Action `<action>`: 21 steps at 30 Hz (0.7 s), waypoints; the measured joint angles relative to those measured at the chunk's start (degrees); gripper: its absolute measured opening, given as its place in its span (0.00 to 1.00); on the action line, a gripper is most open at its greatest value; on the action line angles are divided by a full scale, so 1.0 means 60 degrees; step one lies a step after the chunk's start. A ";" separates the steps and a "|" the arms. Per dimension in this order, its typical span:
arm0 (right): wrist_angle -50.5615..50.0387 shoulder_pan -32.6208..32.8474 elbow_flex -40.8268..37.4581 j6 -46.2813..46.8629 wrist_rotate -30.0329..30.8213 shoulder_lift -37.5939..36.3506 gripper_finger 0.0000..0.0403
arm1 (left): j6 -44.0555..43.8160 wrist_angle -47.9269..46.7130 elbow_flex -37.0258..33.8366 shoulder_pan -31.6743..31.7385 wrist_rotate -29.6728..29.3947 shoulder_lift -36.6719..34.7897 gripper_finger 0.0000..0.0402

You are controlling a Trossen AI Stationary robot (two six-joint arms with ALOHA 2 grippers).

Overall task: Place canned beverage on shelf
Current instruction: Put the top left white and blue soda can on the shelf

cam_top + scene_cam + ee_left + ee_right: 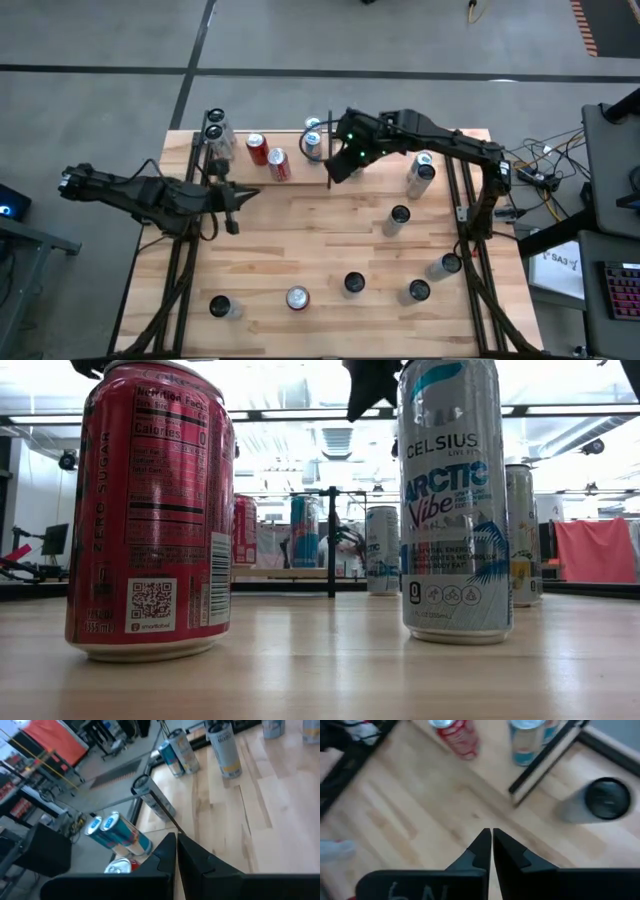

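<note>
The shelf is a pale plywood panel at the table's far middle, edged by thin black upright rods. Two red cans and two blue cans stand upright on it; they also show in the low view. My right gripper is shut and empty, above the table just right of the shelf's rod. It also shows in the right wrist view. My left gripper is shut and empty, hovering at the table's left, near the shelf's front edge. It also shows in the left wrist view.
Several cans stand or lie loose on the table: two at the far left corner, some along the right side and middle, and a row near the front, among them a red can and a silver Celsius can. Black frame rods run along both side edges.
</note>
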 joint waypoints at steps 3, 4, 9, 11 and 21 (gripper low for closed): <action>-0.0234 -0.0390 0.0000 -0.0015 -0.0174 0.0056 0.02 | 0.0040 0.0019 -0.0177 0.0000 0.0003 -0.0629 0.00; -0.0293 -0.0525 0.0000 -0.0020 -0.0156 0.0059 0.02 | 0.0038 0.0032 -0.0230 0.0000 0.0002 -0.0833 0.00; -0.0513 -0.1092 0.0000 -0.0757 0.0022 0.0056 0.02 | 0.0089 0.0170 -0.0295 -0.0003 -0.0032 -0.1484 0.00; -0.0477 -0.1253 0.0000 -0.1787 0.0273 0.0056 0.02 | 0.0058 0.0214 -0.0219 -0.0007 -0.0213 -0.1638 0.00; -0.0490 -0.1766 0.0000 -0.1617 0.1245 0.0067 0.09 | -0.0020 0.0204 -0.0215 -0.0007 -0.0405 -0.2134 0.00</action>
